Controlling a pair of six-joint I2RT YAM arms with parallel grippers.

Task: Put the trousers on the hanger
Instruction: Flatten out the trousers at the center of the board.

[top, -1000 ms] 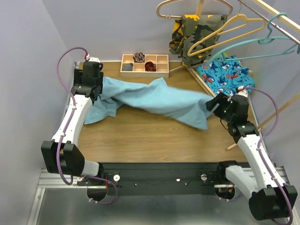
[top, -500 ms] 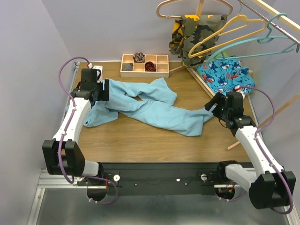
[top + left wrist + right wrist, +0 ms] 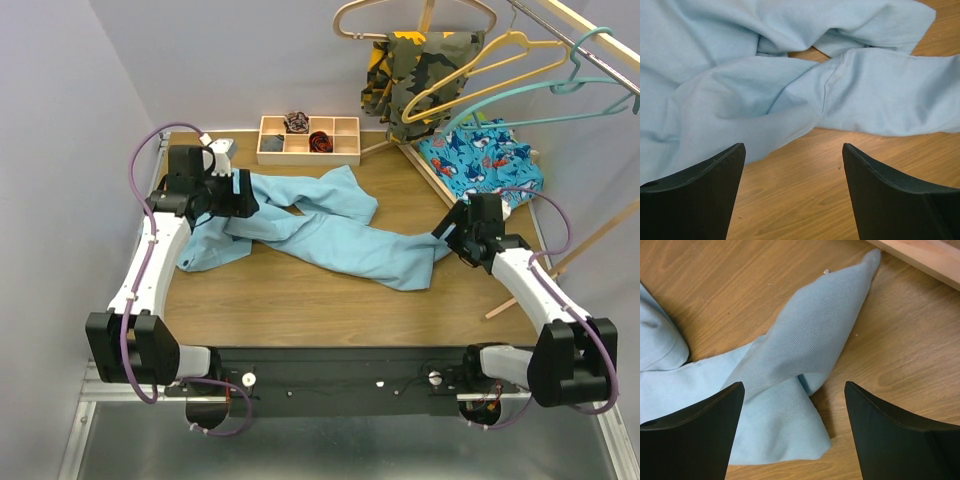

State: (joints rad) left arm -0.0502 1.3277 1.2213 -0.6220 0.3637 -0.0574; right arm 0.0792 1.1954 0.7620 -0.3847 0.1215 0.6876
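Note:
The light sky-blue trousers (image 3: 320, 225) lie crumpled on the wooden table, stretching from the far left to the right middle. The teal hanger (image 3: 545, 95) hangs from the rail at the upper right, beside a yellow hanger. My left gripper (image 3: 243, 196) is open and empty over the trousers' left end; its view shows folded cloth (image 3: 790, 85) ahead of the fingers. My right gripper (image 3: 446, 232) is open and empty at the trousers' right leg end (image 3: 805, 355), which lies between its fingers on the table.
A wooden compartment tray (image 3: 308, 140) with small dark items stands at the back. A camouflage garment (image 3: 420, 70) hangs on the rack. A blue shark-print cloth (image 3: 480, 160) lies at the right. A yellow hanger (image 3: 490, 70) and a pale wooden hanger (image 3: 400, 12) hang above.
Both grippers had already let go of the trousers, which dropped from a stretched span onto the table. The left gripper moved right a little; the right gripper moved down.

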